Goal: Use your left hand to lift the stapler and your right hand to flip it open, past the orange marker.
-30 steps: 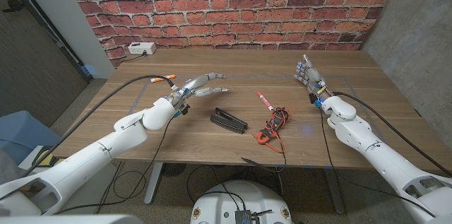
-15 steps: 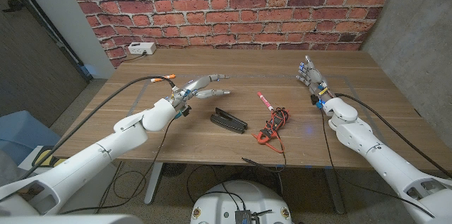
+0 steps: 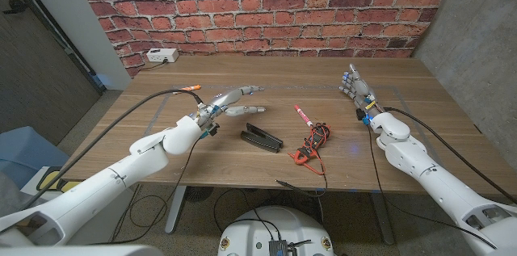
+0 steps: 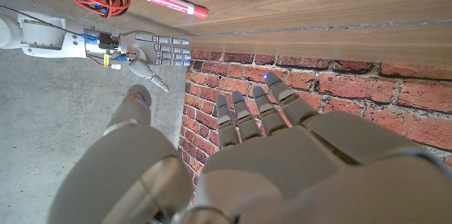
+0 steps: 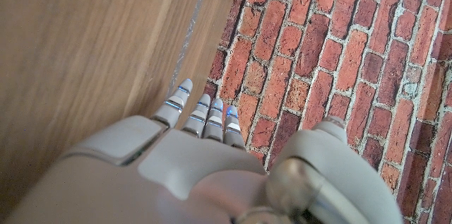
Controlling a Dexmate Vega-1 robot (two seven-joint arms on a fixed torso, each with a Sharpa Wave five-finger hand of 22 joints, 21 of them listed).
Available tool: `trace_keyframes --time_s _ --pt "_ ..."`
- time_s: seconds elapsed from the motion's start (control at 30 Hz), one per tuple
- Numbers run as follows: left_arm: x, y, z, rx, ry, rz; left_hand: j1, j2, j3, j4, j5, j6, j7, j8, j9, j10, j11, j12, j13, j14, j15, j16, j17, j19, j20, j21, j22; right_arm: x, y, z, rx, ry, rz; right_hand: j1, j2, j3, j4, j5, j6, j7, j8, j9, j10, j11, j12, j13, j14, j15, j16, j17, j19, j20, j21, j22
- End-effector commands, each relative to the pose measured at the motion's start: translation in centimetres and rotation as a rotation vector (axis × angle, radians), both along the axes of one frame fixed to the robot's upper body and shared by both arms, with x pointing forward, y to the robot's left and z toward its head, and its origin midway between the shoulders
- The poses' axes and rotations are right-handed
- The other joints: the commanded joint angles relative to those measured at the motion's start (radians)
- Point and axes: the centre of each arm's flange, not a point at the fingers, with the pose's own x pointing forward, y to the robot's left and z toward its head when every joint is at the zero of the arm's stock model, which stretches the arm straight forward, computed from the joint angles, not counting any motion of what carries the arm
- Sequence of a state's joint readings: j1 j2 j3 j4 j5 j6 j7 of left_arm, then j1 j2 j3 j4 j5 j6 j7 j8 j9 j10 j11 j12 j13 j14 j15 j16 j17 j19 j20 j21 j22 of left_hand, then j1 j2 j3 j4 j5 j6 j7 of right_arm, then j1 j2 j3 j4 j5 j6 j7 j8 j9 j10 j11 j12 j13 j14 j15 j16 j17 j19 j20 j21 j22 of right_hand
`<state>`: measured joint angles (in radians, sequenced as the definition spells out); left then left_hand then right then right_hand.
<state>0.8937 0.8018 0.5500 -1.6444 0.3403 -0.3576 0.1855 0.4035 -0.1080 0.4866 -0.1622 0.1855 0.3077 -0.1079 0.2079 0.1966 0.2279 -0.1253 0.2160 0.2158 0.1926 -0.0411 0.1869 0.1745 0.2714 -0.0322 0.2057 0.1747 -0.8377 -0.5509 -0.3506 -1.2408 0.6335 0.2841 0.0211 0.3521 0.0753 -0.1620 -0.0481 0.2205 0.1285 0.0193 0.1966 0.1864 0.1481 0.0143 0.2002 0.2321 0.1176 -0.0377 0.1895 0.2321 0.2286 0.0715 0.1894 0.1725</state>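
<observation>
In the head view the black stapler (image 3: 261, 137) lies on the tabletop (image 3: 202, 78) beside the left hand (image 3: 230, 100), fingers spread and empty, the right hand (image 3: 355, 89) likewise open, while the left wrist view shows the red marker (image 4: 172, 2).

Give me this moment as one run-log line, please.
phase: approach | left hand: open, near stapler, not touching | right hand: open, waiting | stapler: on table, closed | marker: beyond stapler
</observation>
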Motion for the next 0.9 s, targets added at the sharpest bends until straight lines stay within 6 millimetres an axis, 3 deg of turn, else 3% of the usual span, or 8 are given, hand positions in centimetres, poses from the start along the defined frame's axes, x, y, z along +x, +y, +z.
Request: trace_keyframes --time_s 0.03,0.2,0.7,0.9 --pt "-0.7 -0.5 -0.1 0.061 -0.055 0.009 0.022 0.007 -0.005 0.002 0.002 0.028 0.0 0.014 0.01 0.028 -0.005 0.019 0.01 0.019 -0.114 0.007 0.003 0.001 -0.016 -0.003 0.002 -0.1 -0.1 0.0 -0.005 0.004 -0.002 0.007 -0.004 -0.004 -0.006 -0.004 -0.003 -0.005 0.0 0.003 0.002 -0.001 -0.001 0.001 -0.002 -0.004 0.01 -0.001 0.0 0.002 0.003 0.001" --pt "-1.0 -0.6 -0.2 0.068 -0.064 0.004 0.028 0.01 -0.006 0.003 0.001 0.029 -0.001 0.015 0.014 0.04 -0.011 0.026 0.015 0.029 -0.116 0.01 0.004 0.009 -0.031 -0.002 0.001 -0.1 -0.4 -0.2 0.014 0.009 -0.002 0.008 -0.005 -0.004 -0.007 -0.005 -0.003 -0.003 0.0 0.003 0.001 -0.001 -0.002 0.0 -0.002 -0.004 0.011 -0.002 0.0 0.003 0.003 0.001" --pt "-1.9 -0.9 -0.3 0.131 -0.111 0.009 0.035 0.007 -0.016 0.005 0.0 -0.003 -0.012 0.004 0.019 0.042 -0.014 0.033 0.027 0.03 -0.116 0.009 0.006 -0.007 -0.024 -0.01 0.001 -0.2 -0.8 -0.2 0.019 0.013 -0.017 0.008 -0.005 -0.003 -0.008 -0.007 -0.003 -0.003 0.0 0.003 0.001 -0.001 -0.002 -0.003 -0.001 -0.004 0.012 -0.006 -0.001 0.003 0.003 0.001" --pt "-2.4 -1.0 -0.4 0.175 -0.121 0.016 0.051 0.01 -0.015 0.001 0.003 -0.003 0.004 0.006 0.019 0.051 -0.015 0.039 0.033 0.034 -0.12 0.009 0.006 -0.007 -0.029 -0.012 0.0 -0.2 -0.9 -0.1 0.019 0.015 -0.022 0.008 -0.003 -0.002 -0.008 -0.007 -0.003 -0.002 0.0 0.003 0.001 -0.002 -0.002 -0.004 -0.002 -0.004 0.013 -0.007 -0.001 0.002 0.003 0.001"
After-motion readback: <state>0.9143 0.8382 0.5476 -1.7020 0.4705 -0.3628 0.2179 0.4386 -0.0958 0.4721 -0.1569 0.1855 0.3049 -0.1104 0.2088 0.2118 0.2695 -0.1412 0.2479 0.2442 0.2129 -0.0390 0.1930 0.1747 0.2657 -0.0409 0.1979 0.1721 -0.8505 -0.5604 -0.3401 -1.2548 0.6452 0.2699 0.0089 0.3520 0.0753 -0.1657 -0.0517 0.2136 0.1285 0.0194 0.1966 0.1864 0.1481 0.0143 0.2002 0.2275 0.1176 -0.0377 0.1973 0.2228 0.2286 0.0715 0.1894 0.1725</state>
